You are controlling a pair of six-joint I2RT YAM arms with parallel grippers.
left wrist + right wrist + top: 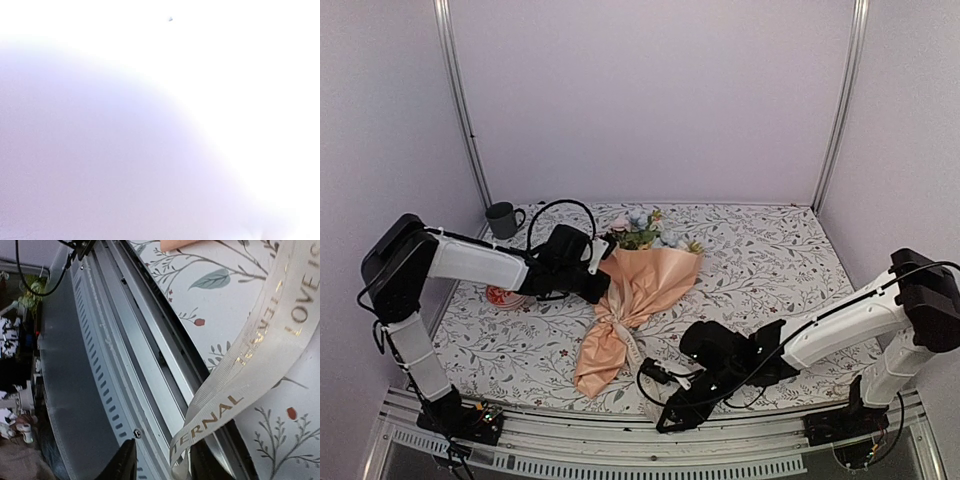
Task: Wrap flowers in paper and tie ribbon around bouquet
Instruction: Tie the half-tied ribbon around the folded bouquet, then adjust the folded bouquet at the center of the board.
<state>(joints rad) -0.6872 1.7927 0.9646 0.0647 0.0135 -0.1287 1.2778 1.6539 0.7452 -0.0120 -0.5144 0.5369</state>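
Top external: pale lilac walls, two metal uprights at the back corners. A leaf-print tablecloth covers the table. The bouquet lies mid-table, blooms toward the rear and the peach paper cinched low. A grey mug stands rear left, and a red-and-white dish lies by the left arm. The left gripper is closed at the paper's upper left edge; I cannot tell if it pinches the paper. The right gripper is at the near edge, with the ribbon running toward it.

Left wrist: washed out white and lilac, nothing readable.

Right wrist: the cream ribbon with gold lettering drops from upper right across the tablecloth and over the grey metal rail. Its end hangs between the narrowly parted jaws, not clamped.
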